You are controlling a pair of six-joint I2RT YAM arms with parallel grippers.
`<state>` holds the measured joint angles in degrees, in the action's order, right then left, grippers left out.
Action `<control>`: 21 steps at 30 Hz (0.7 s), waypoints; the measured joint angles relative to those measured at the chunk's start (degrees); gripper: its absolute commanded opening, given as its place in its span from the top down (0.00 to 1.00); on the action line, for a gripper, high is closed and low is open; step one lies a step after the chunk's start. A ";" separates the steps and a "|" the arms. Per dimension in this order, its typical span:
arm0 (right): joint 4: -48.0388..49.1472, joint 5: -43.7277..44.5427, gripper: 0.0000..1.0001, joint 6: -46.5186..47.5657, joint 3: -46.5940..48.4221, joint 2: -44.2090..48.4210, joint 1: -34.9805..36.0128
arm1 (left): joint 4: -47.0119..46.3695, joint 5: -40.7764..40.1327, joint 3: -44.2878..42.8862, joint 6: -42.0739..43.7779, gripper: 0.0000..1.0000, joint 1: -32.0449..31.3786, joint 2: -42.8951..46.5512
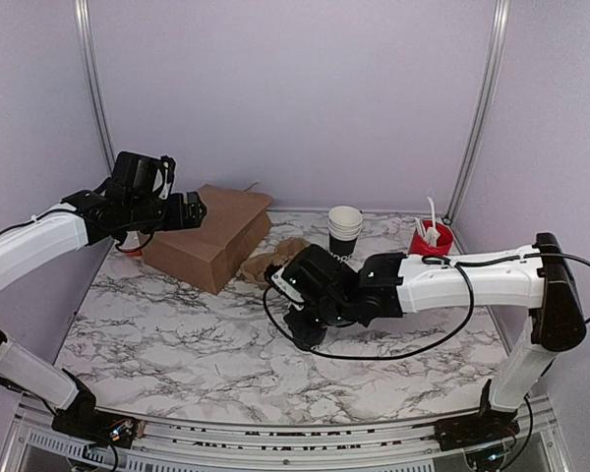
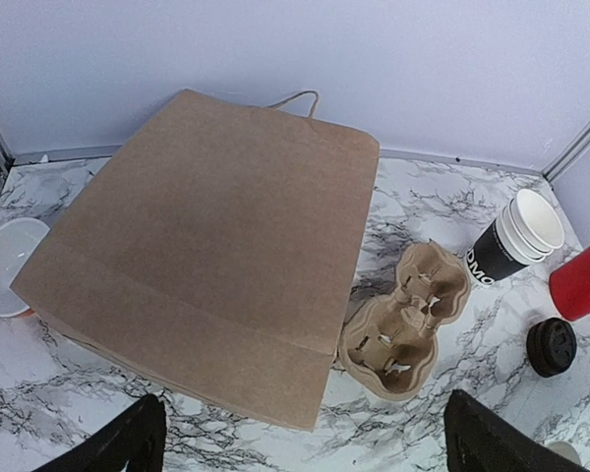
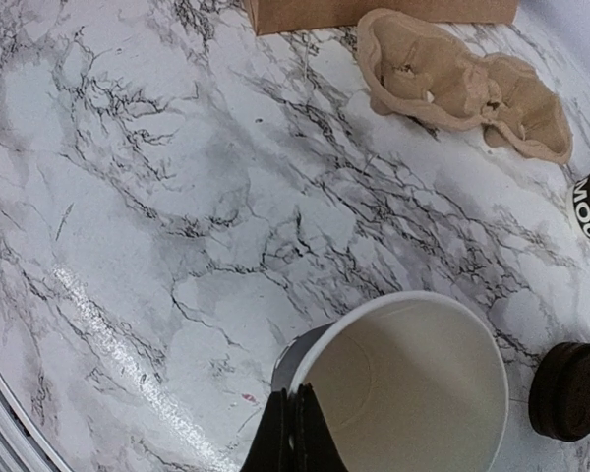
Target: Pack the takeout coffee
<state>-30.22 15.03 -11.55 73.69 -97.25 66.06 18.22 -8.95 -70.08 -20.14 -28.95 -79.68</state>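
My right gripper (image 3: 300, 425) is shut on the rim of a lidless black paper cup (image 3: 413, 393) with a white inside, which stands on the marble table (image 1: 177, 334). In the top view the gripper (image 1: 303, 307) sits over that cup (image 1: 308, 336) at mid-table. A lidded coffee cup is not in view. My left gripper (image 2: 310, 444) is open and empty, held above the near edge of the flat brown paper bag (image 2: 206, 256), at the back left in the top view (image 1: 189, 209).
A brown pulp cup carrier (image 2: 405, 320) lies right of the bag (image 1: 211, 236). A stack of lidless cups (image 1: 344, 231), a red holder with white cutlery (image 1: 431, 239) and a low pile of black lids (image 3: 570, 390) stand at the back right. A white round container (image 2: 5, 265) lies left of the bag.
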 measured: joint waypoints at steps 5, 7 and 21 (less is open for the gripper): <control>1.18 -0.04 0.97 -2.21 0.00 -2.62 0.52 | -0.04 1.20 0.76 -0.04 0.01 1.27 1.53; 1.44 0.02 0.91 -2.99 0.20 -2.97 0.87 | -0.04 1.57 0.94 -0.09 0.01 1.55 1.77; -1.86 0.07 0.66 -6.73 0.74 -2.45 1.07 | -0.20 3.54 1.60 -0.28 0.01 2.16 1.79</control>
<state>-32.08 15.09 -18.28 74.43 -99.70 67.13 18.02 -5.41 -68.49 -20.43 -26.79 -77.89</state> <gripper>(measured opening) 0.307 0.993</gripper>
